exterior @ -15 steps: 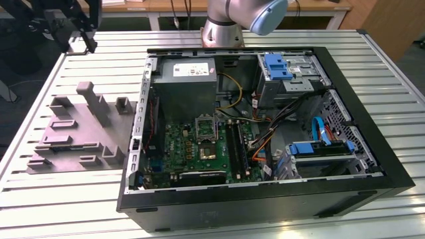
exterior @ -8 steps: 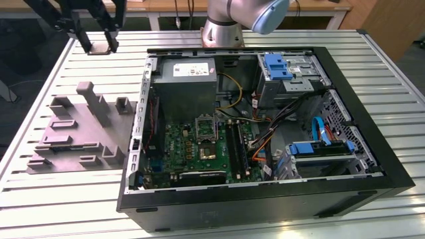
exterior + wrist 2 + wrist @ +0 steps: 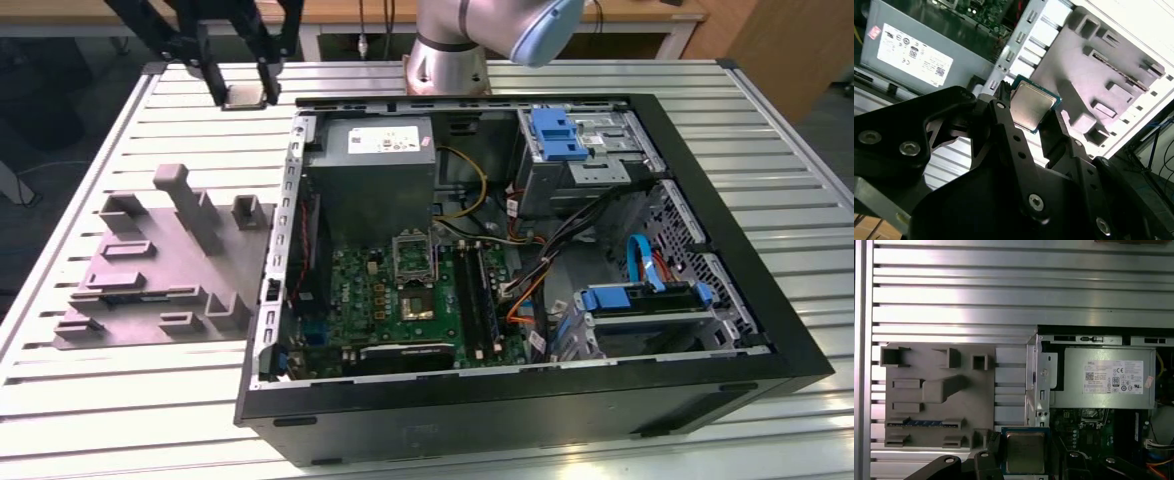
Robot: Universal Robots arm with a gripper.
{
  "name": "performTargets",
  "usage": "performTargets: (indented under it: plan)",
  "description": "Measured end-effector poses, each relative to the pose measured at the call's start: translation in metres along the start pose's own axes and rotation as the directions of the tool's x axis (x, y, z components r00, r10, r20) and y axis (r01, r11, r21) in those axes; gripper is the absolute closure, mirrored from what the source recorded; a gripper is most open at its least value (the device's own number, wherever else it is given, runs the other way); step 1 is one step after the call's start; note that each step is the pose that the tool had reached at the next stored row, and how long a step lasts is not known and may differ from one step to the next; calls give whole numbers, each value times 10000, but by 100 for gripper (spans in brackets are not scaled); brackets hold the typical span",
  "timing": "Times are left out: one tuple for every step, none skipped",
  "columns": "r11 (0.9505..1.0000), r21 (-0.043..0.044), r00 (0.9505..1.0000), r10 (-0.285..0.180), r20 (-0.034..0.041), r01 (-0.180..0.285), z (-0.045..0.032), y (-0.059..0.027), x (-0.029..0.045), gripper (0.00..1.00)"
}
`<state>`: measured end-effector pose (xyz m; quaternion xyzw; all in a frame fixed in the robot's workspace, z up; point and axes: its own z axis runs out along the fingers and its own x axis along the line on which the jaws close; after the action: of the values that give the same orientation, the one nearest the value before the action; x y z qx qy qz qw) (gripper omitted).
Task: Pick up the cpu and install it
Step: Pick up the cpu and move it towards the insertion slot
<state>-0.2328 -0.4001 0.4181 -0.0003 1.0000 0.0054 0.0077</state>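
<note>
The cpu (image 3: 1030, 105), a thin square chip with a silvery-grey top, sits between my black fingers (image 3: 1004, 117). My gripper (image 3: 243, 88) is shut on the cpu (image 3: 244, 97). It hangs over the slatted table at the exterior view's far left, just outside the far corner of the open computer case (image 3: 747, 300). In the first wrist view the cpu (image 3: 1025, 452) is over the case's edge, beside the grey moulded tray (image 3: 929, 400). The green motherboard (image 3: 387, 300) lies in the case, its shiny socket frame (image 3: 411, 255) near the middle.
The grey power-supply box (image 3: 380, 165) fills the case's far left corner. Blue drive brackets (image 3: 558, 135) and loose cables (image 3: 574, 250) take the right half. The grey tray (image 3: 147, 270) lies left of the case. The arm's base (image 3: 447, 65) stands behind it.
</note>
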Motion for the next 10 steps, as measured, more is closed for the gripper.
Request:
performTargets:
  plan:
    - [10000,-1,10000,0,2,0,4,0,-49,53]
    - [10000,-1,10000,0,2,0,8,0,-93,53]
    - [10000,-1,10000,0,3,0,13,-1,-138,53]
    - [10000,0,10000,0,2,0,16,0,-183,53]
    - [10000,0,10000,0,1,0,20,0,-229,53]
    - [10000,-1,10000,1,2,-1,25,-1,-274,53]
    - [10000,-2,10000,0,3,0,29,-1,-319,53]
    - [10000,-1,10000,0,3,0,34,-1,-363,53]
    - [10000,-1,10000,0,3,0,39,-1,-412,53]
    - [10000,0,10000,0,1,0,42,-1,-458,53]
